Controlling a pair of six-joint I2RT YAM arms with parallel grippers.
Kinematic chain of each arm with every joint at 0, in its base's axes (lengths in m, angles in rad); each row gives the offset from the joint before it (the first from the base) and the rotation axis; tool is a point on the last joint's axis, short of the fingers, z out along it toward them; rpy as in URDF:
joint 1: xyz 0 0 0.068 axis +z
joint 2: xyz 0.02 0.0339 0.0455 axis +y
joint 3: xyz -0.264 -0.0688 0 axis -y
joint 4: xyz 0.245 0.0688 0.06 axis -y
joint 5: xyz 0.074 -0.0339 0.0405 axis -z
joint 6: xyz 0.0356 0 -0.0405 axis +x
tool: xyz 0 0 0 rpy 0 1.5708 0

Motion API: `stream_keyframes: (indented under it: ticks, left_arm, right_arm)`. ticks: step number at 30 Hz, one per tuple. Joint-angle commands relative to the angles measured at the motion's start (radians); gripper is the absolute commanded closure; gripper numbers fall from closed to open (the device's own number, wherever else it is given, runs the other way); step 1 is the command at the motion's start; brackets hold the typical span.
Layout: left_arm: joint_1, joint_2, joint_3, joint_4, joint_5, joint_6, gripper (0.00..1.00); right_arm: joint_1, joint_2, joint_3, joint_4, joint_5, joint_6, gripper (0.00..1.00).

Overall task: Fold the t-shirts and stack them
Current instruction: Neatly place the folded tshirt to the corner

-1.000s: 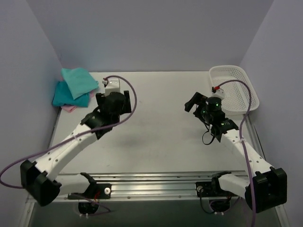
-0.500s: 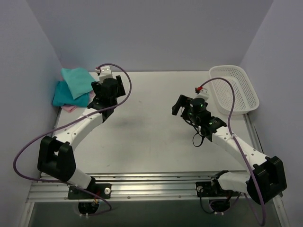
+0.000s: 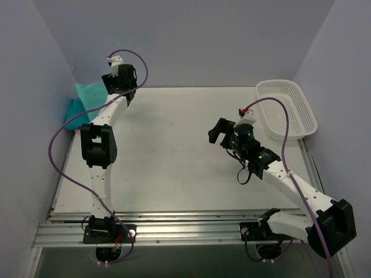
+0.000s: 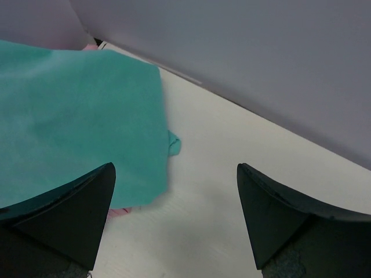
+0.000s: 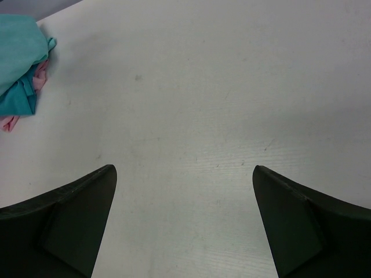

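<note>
Your left arm (image 3: 110, 113) has just swung from just to the right out over the t-shirts (image 3: 84, 95) stacked in the far-left corner, jaws apart and empty, right arm (image 3: 284, 179) likewise, so folding looks done, maybe a tidy left.

The white table (image 3: 174, 168) carries stacked t-shirts (image 3: 84, 98) far-left and a mesh basket (image 3: 301, 110) far-right.

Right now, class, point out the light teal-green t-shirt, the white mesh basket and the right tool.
light teal-green t-shirt (image 4: 75, 116): left wrist view, middle of its top face.
white mesh basket (image 3: 298, 113): top external view, bare mesh floor.
right tool (image 5: 182, 169): right wrist view, midway between its fingertips.
</note>
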Motion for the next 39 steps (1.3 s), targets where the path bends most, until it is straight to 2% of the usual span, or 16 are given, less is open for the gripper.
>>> stream_keyframes:
  ticks: [1, 5, 8, 17, 23, 32, 35, 38, 39]
  left_arm:
    - [0.056, 0.059, 0.129, -0.078, -0.073, -0.038, 0.06]
    - [0.099, 0.137, 0.234, -0.124, -0.117, -0.032, 0.06]
    - [0.149, 0.173, 0.284, -0.175, -0.097, -0.082, 0.06]
    - [0.284, 0.214, 0.259, -0.256, -0.090, -0.196, 0.06]
    - [0.318, 0.230, 0.218, -0.302, -0.111, -0.263, 0.06]
    - [0.362, 0.276, 0.202, -0.351, -0.011, -0.343, 0.06]
    - [0.358, 0.262, 0.198, -0.341, 0.006, -0.334, 0.06]
    - [0.318, 0.172, 0.121, -0.266, -0.043, -0.282, 0.06]
    - [0.304, 0.091, 0.086, -0.188, -0.062, -0.259, 0.06]
  right_arm:
    - [0.016, 0.005, -0.007, 0.048, -0.011, -0.012, 0.00]
    - [0.024, 0.020, -0.011, 0.051, -0.010, -0.018, 0.00]
    - [0.026, 0.032, -0.010, 0.058, -0.017, -0.021, 0.00]
    - [0.030, 0.078, 0.002, 0.063, -0.011, -0.023, 0.00]
    - [0.030, 0.100, 0.009, 0.060, -0.007, -0.023, 0.00]
    - [0.030, 0.101, 0.012, 0.054, -0.005, -0.023, 0.00]
    - [0.030, 0.095, 0.010, 0.055, -0.005, -0.023, 0.00]
    - [0.030, 0.095, 0.004, 0.061, -0.004, -0.023, 0.00]
    - [0.030, 0.100, 0.004, 0.063, -0.005, -0.023, 0.00]
